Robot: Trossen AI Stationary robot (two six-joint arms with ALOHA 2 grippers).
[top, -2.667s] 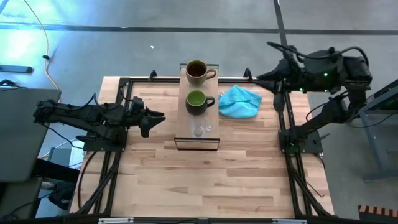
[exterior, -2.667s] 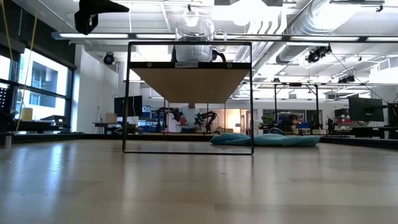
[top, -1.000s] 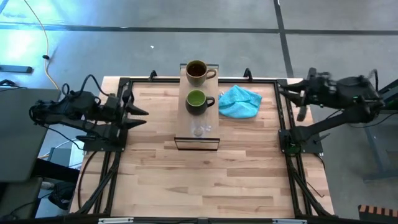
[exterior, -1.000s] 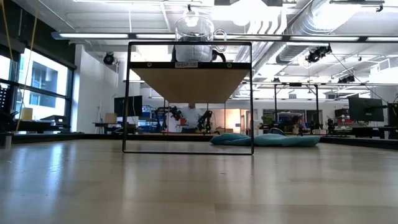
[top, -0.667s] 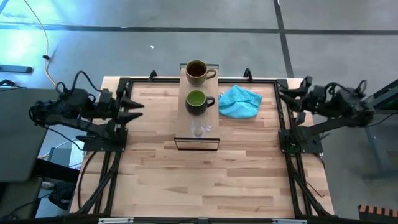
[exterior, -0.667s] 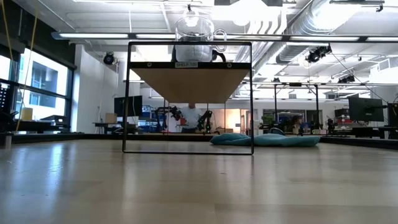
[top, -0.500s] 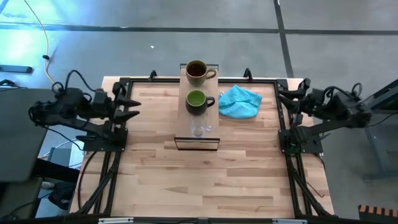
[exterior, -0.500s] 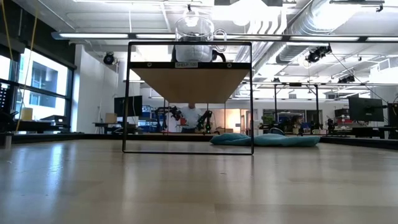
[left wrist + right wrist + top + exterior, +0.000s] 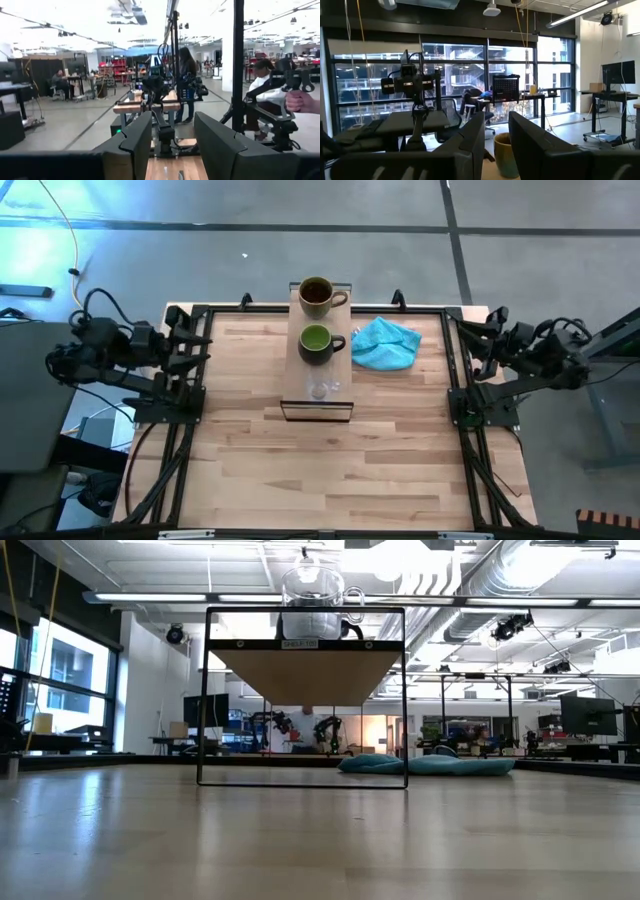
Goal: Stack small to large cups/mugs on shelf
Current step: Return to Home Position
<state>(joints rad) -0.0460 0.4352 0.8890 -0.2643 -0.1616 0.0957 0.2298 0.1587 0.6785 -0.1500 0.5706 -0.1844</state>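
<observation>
Left arm: folded back at the left edge of the high view, about mid-height, wrist roughly level. Left gripper points toward frame centre, tips spread. In the left wrist view the left fingers stand well apart with a wide gap, empty.

Right arm: mirrored pose at the right edge of the high view, tucked in over its base. Right gripper points toward frame centre. In the right wrist view the right fingers are parted with a narrower gap, empty.
</observation>
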